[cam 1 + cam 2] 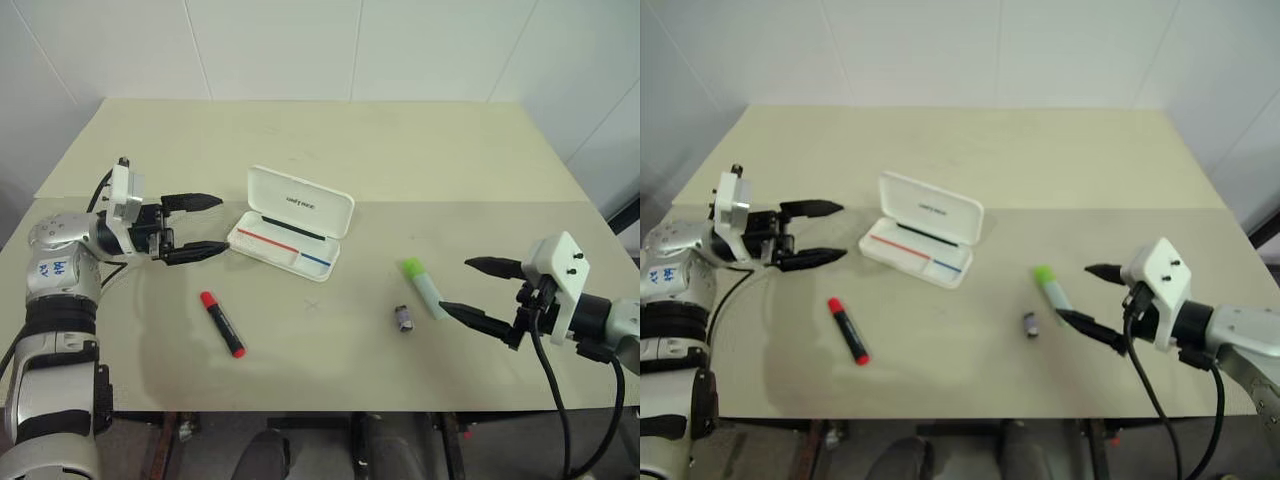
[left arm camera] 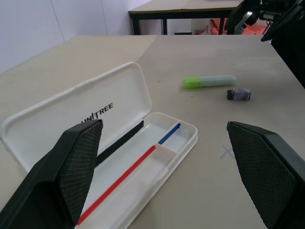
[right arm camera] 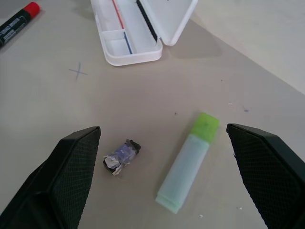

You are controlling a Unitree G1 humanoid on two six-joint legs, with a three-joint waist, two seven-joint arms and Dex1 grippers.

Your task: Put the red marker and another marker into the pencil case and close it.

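**Still all on the table: case open, both markers waiting**

Plainly, the pencil case [image 1: 291, 231] lies open near the middle of the table [image 1: 400, 150], its lid propped back toward twelve o'clock so the tray with the red and blue stripe faces up, ready to take things. Nothing lies in it yet. The red marker [image 1: 222, 323] rests flat on the table at about seven o'clock from the case, a little apart from it. The green-capped highlighter [image 1: 424, 287] lies at about four o'clock from the case, well apart, and a small dark stub [image 1: 403, 318] sits just beside it, on the near side.

The left gripper [image 1: 196, 227] hangs at nine o'clock from the case, level with it, jaws spread wide and holding nothing; it looks placed to steady the case or drop to the red marker. The right gripper [image 1: 480, 290] stands just at three o'clock of the highlighter, jaws likewise wide and empty, seemingly lined up to take the highlighter first.
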